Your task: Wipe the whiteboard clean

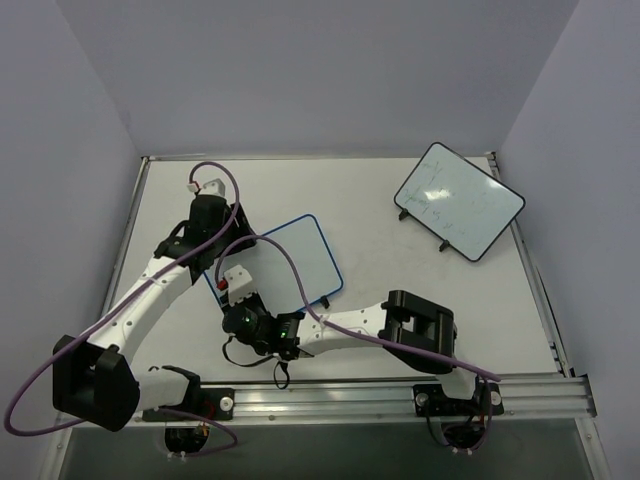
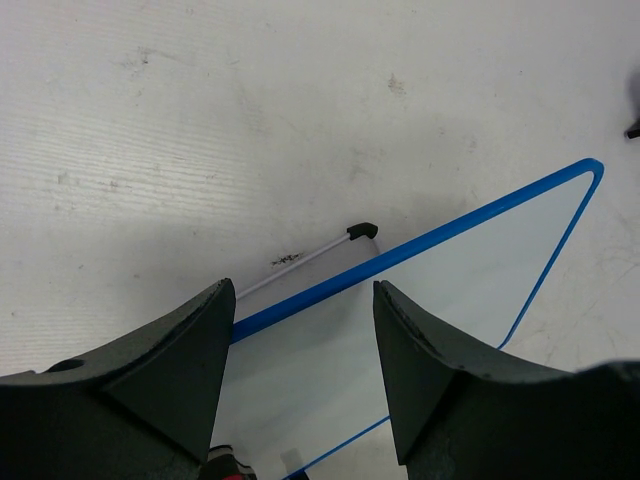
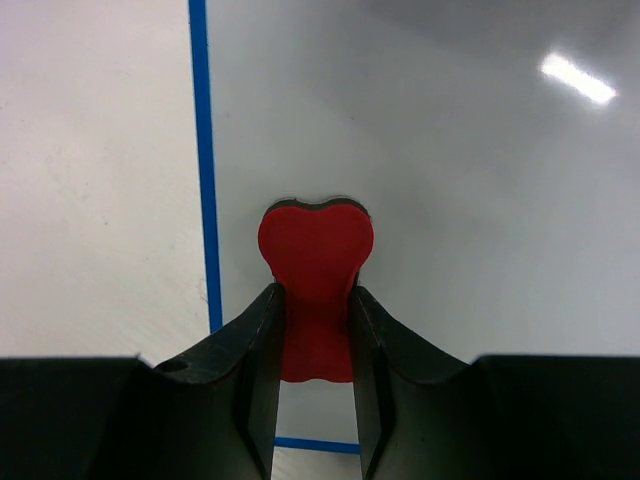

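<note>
the whiteboard (image 1: 285,258) lies left of the middle of the worktop (image 1: 300,190), turned at an angle. its thin blue frame is partly in view from above, and the white face looks clean, with only a glare spot in the right wrist view. a second, black-framed board (image 1: 458,200) with faint marks sits well apart at the far right.

the right fingers (image 3: 315,290) are clenched on a red eraser (image 3: 316,240), one finger on each flat side, its rounded end sticking out past the tips. the eraser is over the near left corner of the whiteboard, just inside the blue frame. i cannot tell whether it presses on the surface.

the left fingers (image 2: 303,290) are released and spread wide at the board's far left edge, with the blue frame running across the gap between them. nothing is pinched there. a thin wire leg with a black tip (image 2: 362,230) lies on the worktop just beside that edge.
</note>
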You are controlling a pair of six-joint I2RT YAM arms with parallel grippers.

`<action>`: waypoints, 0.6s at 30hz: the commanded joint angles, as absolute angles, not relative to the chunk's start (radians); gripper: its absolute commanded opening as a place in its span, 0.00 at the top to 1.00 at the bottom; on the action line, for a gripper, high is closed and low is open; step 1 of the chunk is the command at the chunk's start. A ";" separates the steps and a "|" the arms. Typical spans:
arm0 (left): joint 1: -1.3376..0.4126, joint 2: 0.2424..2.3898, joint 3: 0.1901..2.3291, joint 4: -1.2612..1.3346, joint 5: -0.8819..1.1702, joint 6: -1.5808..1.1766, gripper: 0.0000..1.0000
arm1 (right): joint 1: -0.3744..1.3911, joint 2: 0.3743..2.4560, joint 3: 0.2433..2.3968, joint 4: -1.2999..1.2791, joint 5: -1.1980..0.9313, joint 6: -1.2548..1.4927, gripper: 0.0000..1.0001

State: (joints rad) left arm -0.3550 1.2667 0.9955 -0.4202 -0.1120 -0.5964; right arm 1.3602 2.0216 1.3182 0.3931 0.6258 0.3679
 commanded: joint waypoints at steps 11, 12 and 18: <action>-0.379 1.282 1.026 -0.465 -0.074 -0.621 0.34 | 1.210 1.846 1.094 0.347 0.641 0.445 1.00; -0.379 1.281 1.026 -0.465 -0.074 -0.621 0.34 | 1.195 1.838 1.077 0.345 0.641 0.448 1.00; -0.379 1.281 1.035 -0.472 -0.077 -0.618 0.34 | 1.154 1.796 1.026 0.339 0.640 0.474 1.00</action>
